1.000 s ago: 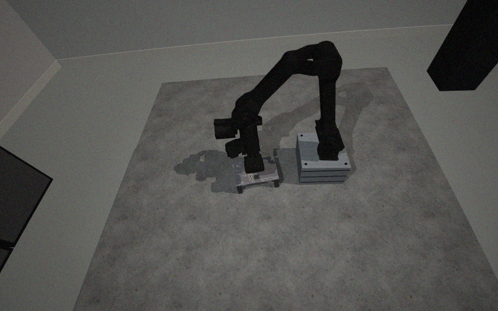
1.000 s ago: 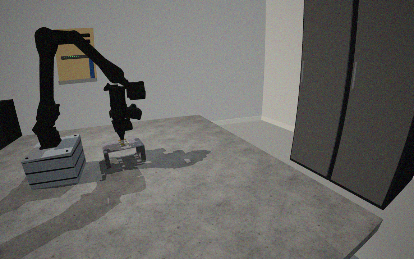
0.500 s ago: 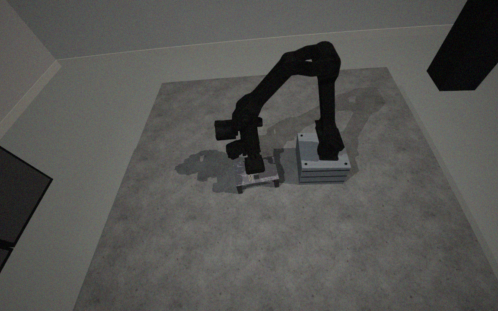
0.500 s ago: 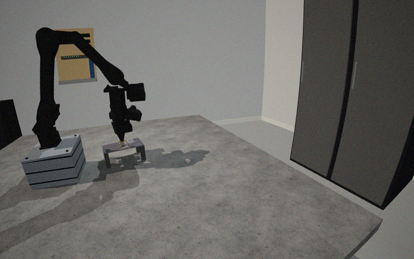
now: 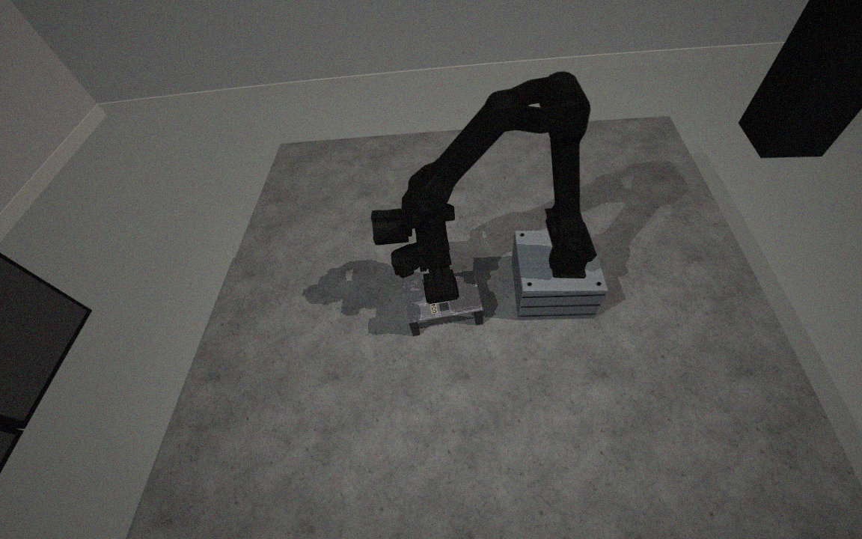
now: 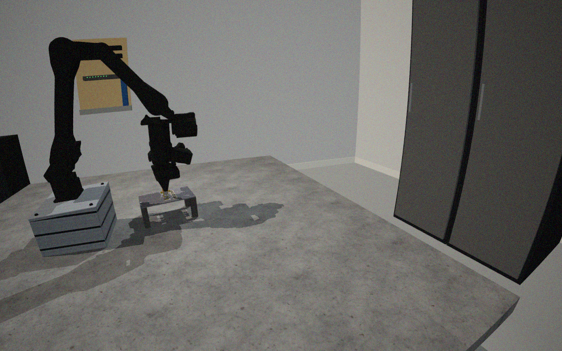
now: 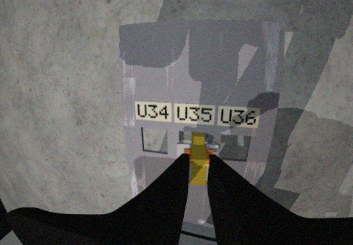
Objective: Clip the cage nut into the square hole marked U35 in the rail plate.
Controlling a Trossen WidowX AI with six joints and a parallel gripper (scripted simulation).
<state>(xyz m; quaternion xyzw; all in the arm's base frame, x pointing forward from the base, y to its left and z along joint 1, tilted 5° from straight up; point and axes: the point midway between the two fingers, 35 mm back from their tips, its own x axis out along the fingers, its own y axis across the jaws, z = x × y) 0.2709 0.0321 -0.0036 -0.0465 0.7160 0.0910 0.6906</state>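
Dim room with pale walls
A tall dark cabinet (image 5: 12, 328) (image 6: 444, 122) is set beside the table (image 5: 488, 415) (image 6: 296, 262); a tan board (image 6: 99, 93) is mounted on the grey wall (image 6: 248, 78).

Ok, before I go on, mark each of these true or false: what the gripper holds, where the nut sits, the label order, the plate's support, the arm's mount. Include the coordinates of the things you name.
1. The gripper (image 6: 166, 190) (image 7: 198, 161) is shut on the cage nut (image 7: 198, 160). True.
2. The nut is at the U34 hole (image 7: 154, 140). False: it is at the U35 hole.
3. In the wrist view, U35 (image 7: 194, 113) is between U34 and U36. True.
4. The rail plate (image 6: 150, 199) (image 7: 158, 83) lies flat on the table. False: legs raise it.
5. The arm stands on a grey block (image 5: 560, 305) (image 6: 71, 235). True.
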